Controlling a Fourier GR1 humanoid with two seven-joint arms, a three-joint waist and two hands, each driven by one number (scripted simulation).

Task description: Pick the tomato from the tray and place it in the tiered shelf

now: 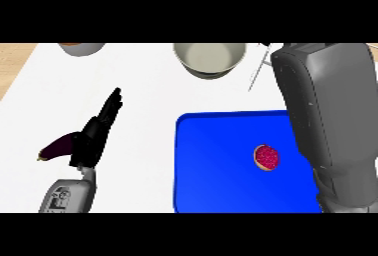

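The tomato [266, 157], red and speckled, lies in the right half of the blue tray [214, 170]. My right forearm [325, 110] rises over the tray's right edge, just right of the tomato, and runs to the top of the view; its hand is out of sight there. My left hand [100, 131] rests open on the white surface left of the tray, fingers straight and pointing away. Thin grey rods [255, 75] show left of the right forearm; the forearm hides whatever they belong to.
A purple eggplant [57, 146] lies just left of my left hand. A grey bowl [210, 57] stands at the back centre and another bowl [81, 48] at the back left. The white surface ends at a wooden strip [11, 65] on the far left.
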